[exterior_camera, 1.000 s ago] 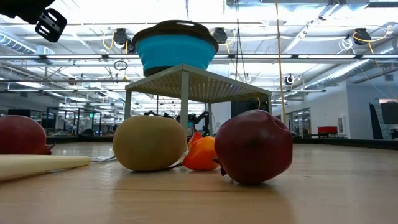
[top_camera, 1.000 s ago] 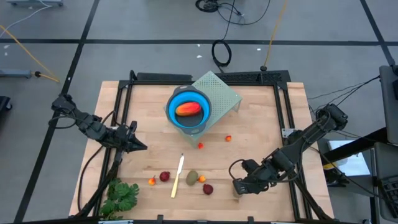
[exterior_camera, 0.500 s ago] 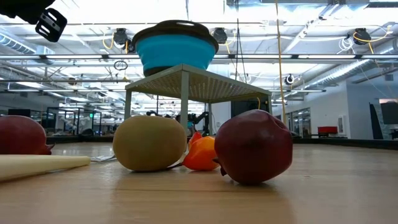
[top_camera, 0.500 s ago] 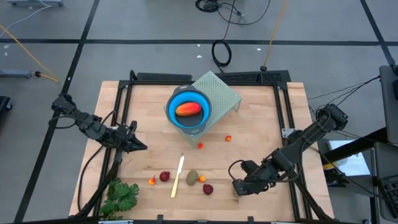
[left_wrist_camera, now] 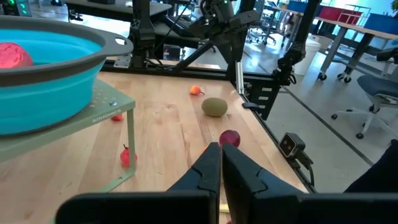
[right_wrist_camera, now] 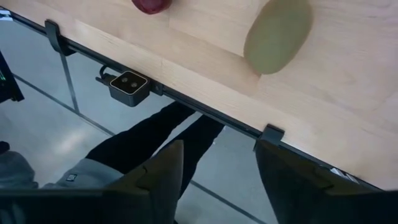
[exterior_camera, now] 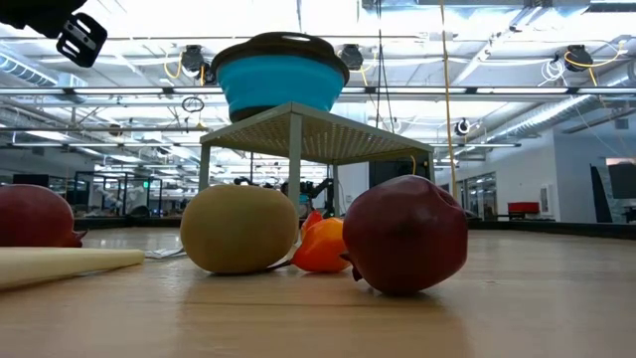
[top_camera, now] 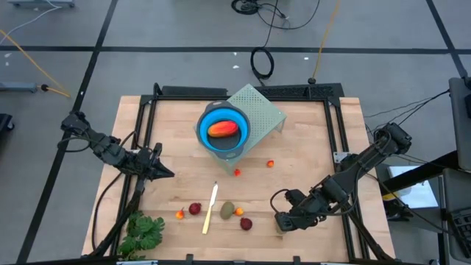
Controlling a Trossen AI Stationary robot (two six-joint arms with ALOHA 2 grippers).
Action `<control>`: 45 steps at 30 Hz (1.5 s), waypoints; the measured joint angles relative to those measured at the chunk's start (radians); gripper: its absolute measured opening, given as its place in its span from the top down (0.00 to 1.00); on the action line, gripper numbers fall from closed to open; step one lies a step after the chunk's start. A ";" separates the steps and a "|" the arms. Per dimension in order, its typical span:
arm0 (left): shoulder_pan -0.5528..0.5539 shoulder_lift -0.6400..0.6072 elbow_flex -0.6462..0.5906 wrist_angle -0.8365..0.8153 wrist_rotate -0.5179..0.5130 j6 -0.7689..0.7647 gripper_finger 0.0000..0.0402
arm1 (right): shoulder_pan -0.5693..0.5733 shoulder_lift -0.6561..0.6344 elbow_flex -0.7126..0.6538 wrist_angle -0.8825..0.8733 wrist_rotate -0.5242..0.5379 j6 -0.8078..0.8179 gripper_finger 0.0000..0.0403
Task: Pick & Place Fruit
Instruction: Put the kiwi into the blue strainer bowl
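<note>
An orange-red oblong fruit lies in the blue bowl, which stands on a pale green perforated stand. On the table's near half lie a brown-green oval, two dark red balls and small orange bits. Nearer the stand lie a red bit and an orange bit. My left gripper hovers shut at the table's left, its fingers together. My right gripper stands open near the front edge, right of the dark red ball, with nothing between its fingers.
A thin cream stick lies between the fruit pieces near the front. A leafy green bunch sits at the near left corner. A small camera is clamped on the table's near edge. Bare wood shows right of the stand.
</note>
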State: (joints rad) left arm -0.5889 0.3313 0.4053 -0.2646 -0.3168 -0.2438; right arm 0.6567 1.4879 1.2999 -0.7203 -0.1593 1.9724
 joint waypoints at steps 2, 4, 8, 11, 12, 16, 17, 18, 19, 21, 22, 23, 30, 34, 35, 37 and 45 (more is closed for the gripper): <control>0.000 0.000 0.000 0.000 0.000 0.000 0.95 | 0.000 0.000 0.000 -0.004 0.001 -0.002 0.49; 0.000 0.000 0.000 0.000 0.000 0.000 0.95 | 0.000 0.000 -0.006 -0.002 0.001 -0.002 0.47; 0.000 0.000 0.000 0.000 0.000 0.001 0.97 | 0.000 0.000 -0.048 0.053 0.001 -0.002 0.44; 0.000 0.000 0.000 0.000 0.000 -0.001 0.99 | 0.000 0.000 -0.090 0.144 -0.005 -0.002 0.42; 0.000 0.000 0.000 0.000 0.000 -0.001 1.00 | 0.000 0.000 -0.106 0.180 -0.022 -0.002 0.42; 0.000 0.000 0.000 0.000 0.000 -0.001 0.97 | 0.000 0.000 -0.170 0.333 -0.111 0.002 0.43; 0.000 0.000 0.000 0.000 0.000 -0.001 0.96 | 0.000 0.000 -0.187 0.371 -0.128 0.014 0.43; 0.000 0.000 0.000 0.000 0.000 -0.001 0.96 | 0.000 0.000 -0.205 0.403 -0.134 0.034 0.44; 0.000 0.000 0.000 0.000 0.000 -0.001 0.95 | 0.000 0.000 -0.222 0.428 -0.134 0.054 0.44; 0.000 0.000 0.000 0.000 0.000 -0.001 0.95 | 0.000 0.000 -0.252 0.478 -0.133 0.083 0.45; 0.000 0.000 0.000 0.000 0.000 -0.002 0.95 | 0.000 -0.002 -0.266 0.500 -0.133 0.085 0.46; 0.000 0.000 0.000 0.000 0.000 -0.002 0.96 | 0.000 -0.005 -0.279 0.519 -0.130 0.085 0.46; 0.000 0.000 0.000 0.000 0.000 -0.005 0.99 | 0.005 -0.006 -0.301 0.509 -0.076 0.109 0.46; 0.000 0.000 0.000 0.000 0.000 -0.005 0.96 | 0.011 -0.006 -0.301 0.470 0.079 0.119 0.46; 0.000 0.000 0.000 0.000 0.000 -0.005 0.96 | 0.013 -0.006 -0.301 0.462 0.113 0.120 0.46; 0.000 0.000 0.000 0.000 0.000 -0.004 0.95 | 0.015 -0.006 -0.301 0.447 0.175 0.130 0.46; 0.000 0.000 0.000 0.000 0.000 -0.004 0.99 | 0.055 -0.006 -0.301 0.381 0.239 0.188 0.46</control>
State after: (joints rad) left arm -0.5888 0.3317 0.4057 -0.2649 -0.3168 -0.2478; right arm 0.7115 1.4818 0.9989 -0.3396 0.0800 2.1608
